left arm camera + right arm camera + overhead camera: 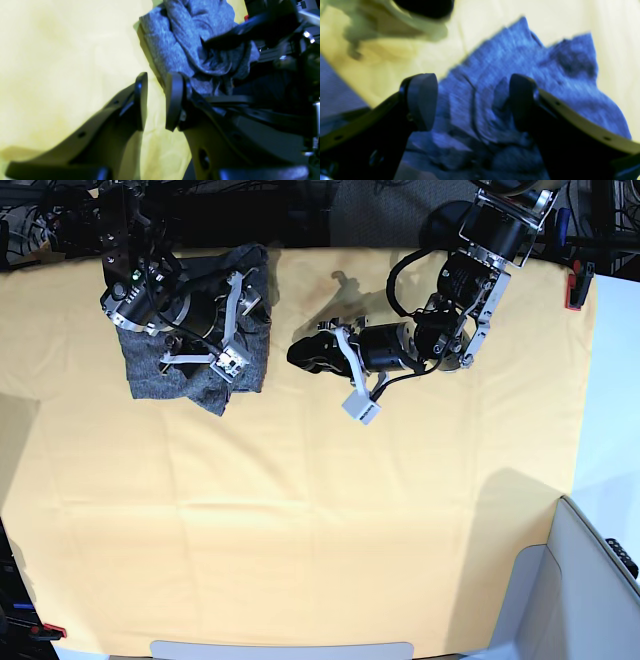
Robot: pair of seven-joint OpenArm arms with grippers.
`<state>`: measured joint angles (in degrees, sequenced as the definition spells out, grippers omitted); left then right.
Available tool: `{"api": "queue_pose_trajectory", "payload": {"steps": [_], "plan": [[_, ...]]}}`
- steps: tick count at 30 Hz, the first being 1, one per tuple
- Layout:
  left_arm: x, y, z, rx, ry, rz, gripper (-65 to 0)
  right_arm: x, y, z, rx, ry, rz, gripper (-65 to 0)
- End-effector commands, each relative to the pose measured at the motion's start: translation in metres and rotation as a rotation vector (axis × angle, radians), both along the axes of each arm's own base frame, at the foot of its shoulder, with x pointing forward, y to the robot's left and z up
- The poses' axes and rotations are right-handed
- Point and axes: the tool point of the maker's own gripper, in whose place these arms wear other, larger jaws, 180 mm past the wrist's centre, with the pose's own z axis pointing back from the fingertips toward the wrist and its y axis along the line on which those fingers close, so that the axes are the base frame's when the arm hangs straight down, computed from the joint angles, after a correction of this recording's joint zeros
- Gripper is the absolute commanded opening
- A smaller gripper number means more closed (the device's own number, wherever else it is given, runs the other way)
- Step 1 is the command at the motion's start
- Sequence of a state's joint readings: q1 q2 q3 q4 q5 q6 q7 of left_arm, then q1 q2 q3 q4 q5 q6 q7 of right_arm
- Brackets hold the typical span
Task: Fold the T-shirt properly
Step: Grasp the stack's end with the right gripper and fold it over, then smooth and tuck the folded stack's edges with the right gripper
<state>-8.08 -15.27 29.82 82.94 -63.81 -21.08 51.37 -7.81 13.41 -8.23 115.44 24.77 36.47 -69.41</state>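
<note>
The T-shirt lay as a small, rumpled bundle at the far left of the yellow table, folded but untidy. The right pincer hovered spread over it, gripping nothing; the left pincer stood partly parted and empty nearby.

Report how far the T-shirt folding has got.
Looks done: the T-shirt is gathered into a compact, still rumpled bundle at a far corner of the yellow table cloth. In hand: nothing; the right gripper stands open over the bundle, and the left gripper hangs apart over bare cloth, holding nothing. Left: possibly smoothing the uneven edges.
</note>
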Motion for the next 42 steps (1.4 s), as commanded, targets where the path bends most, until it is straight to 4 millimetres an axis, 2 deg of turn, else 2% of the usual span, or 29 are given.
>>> {"api": "queue_pose_trajectory", "payload": {"steps": [1, 4, 6, 10, 14, 16, 20, 22, 27, 31, 35, 38, 42], "plan": [[0.008, -0.002, 0.015, -0.032, -0.037, -0.004, -52.1, 0.009, 0.006, 0.016, 0.046, -0.048, 0.014, -19.8], [0.008, -0.003, 0.018, -0.036, -0.045, -0.006, -52.1, 0.023, 0.009, 0.030, 0.075, -0.088, 0.020, -19.8], [0.009, -0.003, 0.019, -0.037, -0.048, -0.006, -52.1, 0.036, -0.002, 0.039, 0.069, -0.124, -0.014, -19.8], [0.009, -0.005, 0.026, -0.047, -0.067, -0.012, -52.1, 0.066, -0.053, 0.060, 0.054, -0.205, -0.185, -19.8], [0.006, -0.007, 0.029, -0.053, -0.075, -0.018, -52.1, 0.070, -0.087, 0.066, 0.029, -0.226, -0.280, -20.4], [0.006, -0.003, 0.027, -0.050, -0.069, -0.002, -52.1, 0.058, -0.089, 0.054, 0.017, -0.187, -0.282, -26.3], [0.004, 0.006, 0.021, -0.054, -0.048, 0.037, -52.1, 0.043, -0.094, 0.037, 0.016, -0.119, -0.330, -53.0], [0.004, 0.006, 0.021, -0.054, -0.047, 0.037, -52.1, 0.038, -0.097, 0.032, 0.029, -0.092, -0.380, -63.9], [0.006, 0.012, 0.020, -0.054, -0.044, 0.060, -52.1, 0.038, -0.108, 0.030, 0.041, -0.066, -0.481, -65.0], [0.000, 0.012, 0.016, -0.054, -0.027, 0.060, -52.1, 0.039, -0.118, 0.029, 0.062, -0.047, -0.585, -65.0], [-0.001, 0.012, 0.014, -0.054, -0.022, 0.060, -52.1, 0.033, -0.122, 0.021, 0.080, 0.001, -0.677, -65.0], [-0.001, 0.013, 0.014, -0.052, -0.022, 0.060, -52.1, 0.026, -0.105, 0.012, 0.072, 0.046, -0.643, -65.0], [-0.001, 0.013, 0.014, -0.052, -0.022, 0.060, -52.1, 0.010, -0.074, -0.002, 0.037, 0.104, -0.509, -65.0]]}}
